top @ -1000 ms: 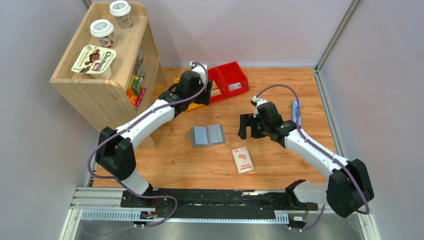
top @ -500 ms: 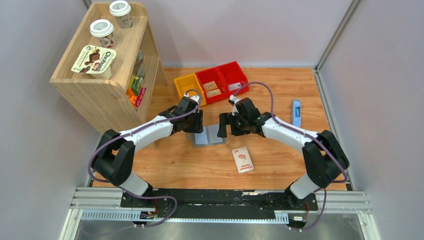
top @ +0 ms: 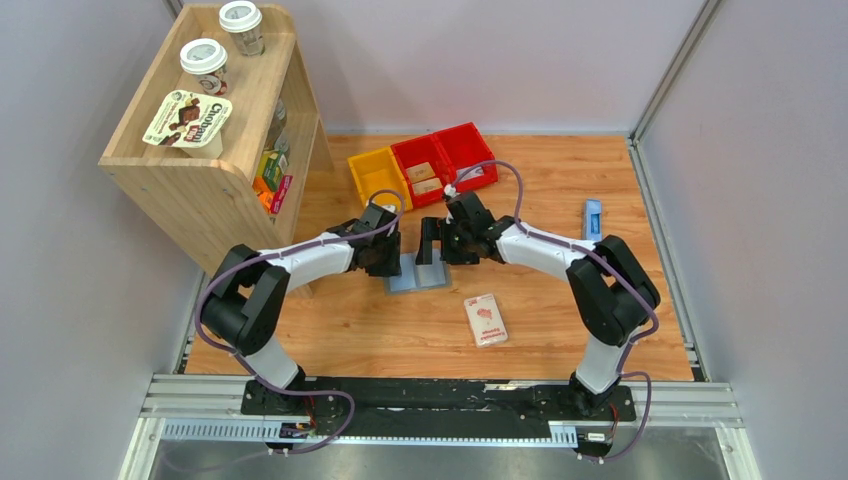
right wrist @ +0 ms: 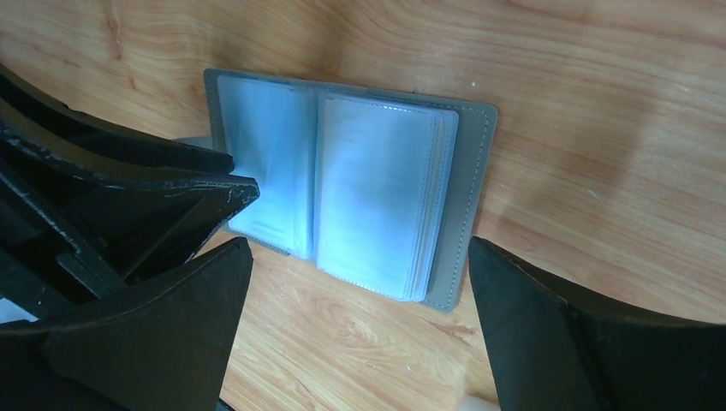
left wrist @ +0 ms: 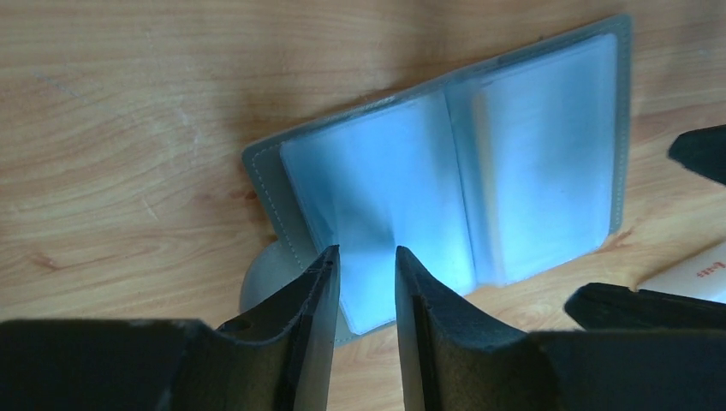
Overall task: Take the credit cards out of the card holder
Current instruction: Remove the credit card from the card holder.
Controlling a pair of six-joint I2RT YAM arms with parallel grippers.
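Observation:
The card holder [top: 420, 275] lies open on the wooden table, grey outside with pale blue pockets; it also shows in the left wrist view [left wrist: 479, 163] and the right wrist view [right wrist: 377, 188]. My left gripper [top: 388, 262] is low at its left edge; its jaws [left wrist: 364, 261] stand a narrow gap apart over the left pocket page, holding nothing. My right gripper [top: 432, 246] hovers over the holder's far right side, jaws wide open [right wrist: 355, 257] and empty. Tan credit cards [top: 424, 178] lie in a red bin. No card shows in the pockets.
A yellow bin [top: 376, 178] and two red bins [top: 468, 150] stand at the back. A white-and-pink packet [top: 486, 320] lies in front of the holder. A small blue object [top: 592, 220] lies at the right. A wooden shelf [top: 215, 130] stands at the left.
Both arms have come in to the card holder: the left from the bins at the back down to its left edge, the right leftward from the table's right side to above it.

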